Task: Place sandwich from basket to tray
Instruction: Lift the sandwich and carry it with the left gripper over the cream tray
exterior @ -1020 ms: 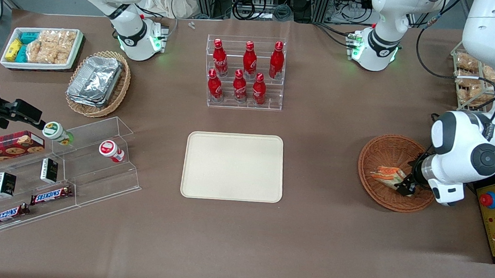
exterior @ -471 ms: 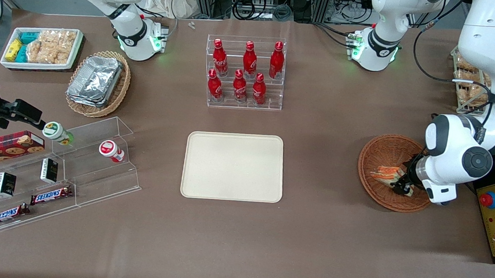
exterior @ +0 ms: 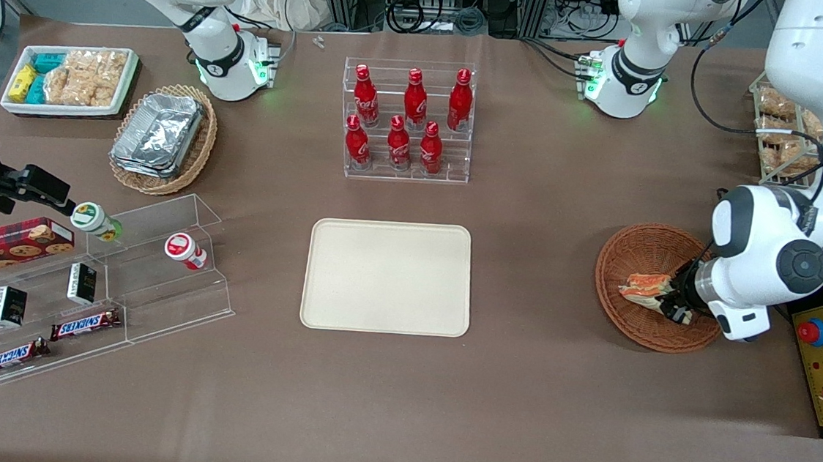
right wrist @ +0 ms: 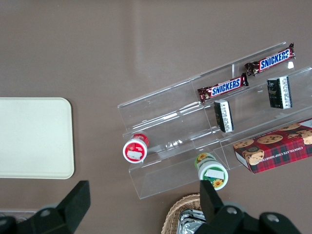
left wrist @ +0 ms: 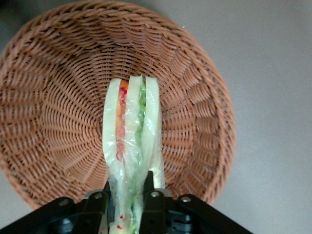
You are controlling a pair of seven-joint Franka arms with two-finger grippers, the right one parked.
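Two candy bars (right wrist: 223,87) (right wrist: 271,59) on the clear stepped rack (right wrist: 165,122) read "SNICKERS" in blue letters on brown wrappers, and the same word shows on them in the front view. The red plaid box (right wrist: 278,146) beside them, printed with cookies, carries the words "CHOCOLATE CHIP COOKIES" along its edge. The red bottles (exterior: 405,120) in the clear stand bear a white script logo that cannot be read, and the gripper (left wrist: 127,195), clamped on the sandwich (left wrist: 132,146) above the basket (left wrist: 58,122), shows no lettering.
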